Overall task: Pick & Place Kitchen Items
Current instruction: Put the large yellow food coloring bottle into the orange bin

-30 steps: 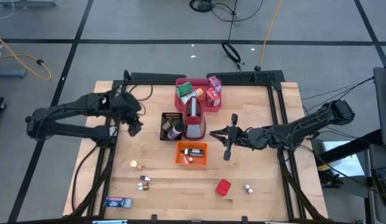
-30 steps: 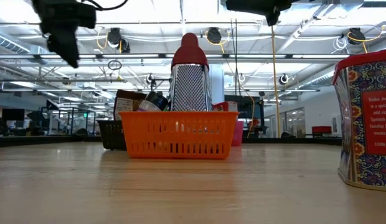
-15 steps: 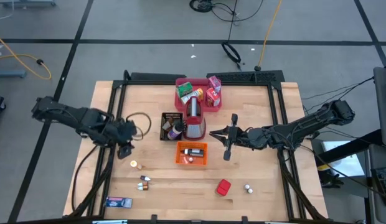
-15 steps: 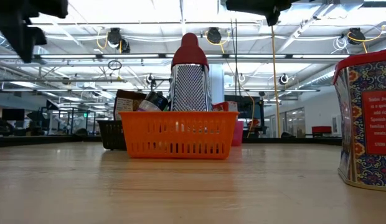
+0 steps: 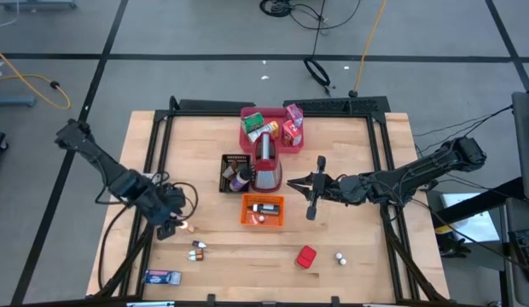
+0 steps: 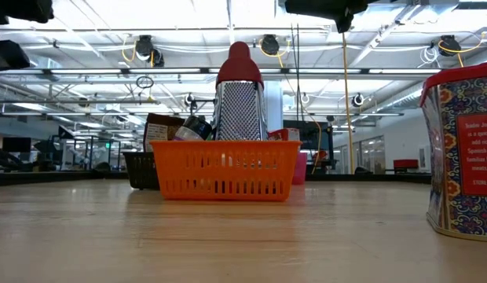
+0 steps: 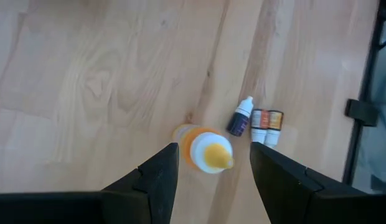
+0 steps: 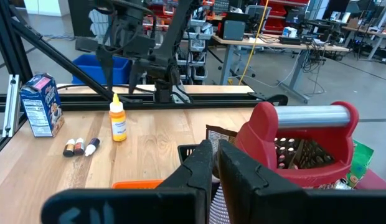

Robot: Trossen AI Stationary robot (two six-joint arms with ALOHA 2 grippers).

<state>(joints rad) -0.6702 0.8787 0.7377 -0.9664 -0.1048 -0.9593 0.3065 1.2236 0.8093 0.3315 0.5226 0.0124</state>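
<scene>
A: While the right gripper [image 5: 313, 198] has kept its place beside the orange basket [image 5: 263, 211], fingers pressed together on nothing, what has changed since a second ago?

B: The left gripper [image 5: 169, 223] has swung from near the table's far-left part toward the front-left. It now hangs over the small yellow bottle [image 7: 207, 149], fingers [image 7: 160, 180] spread either side of it, not gripping.

A: And the other goods?

B: Unmoved. Three tiny shakers [image 7: 258, 120] lie just beside that bottle, a blue carton [image 5: 162, 276] sits at the front-left corner, and the red box [image 5: 306, 257] is near the front edge.
</scene>
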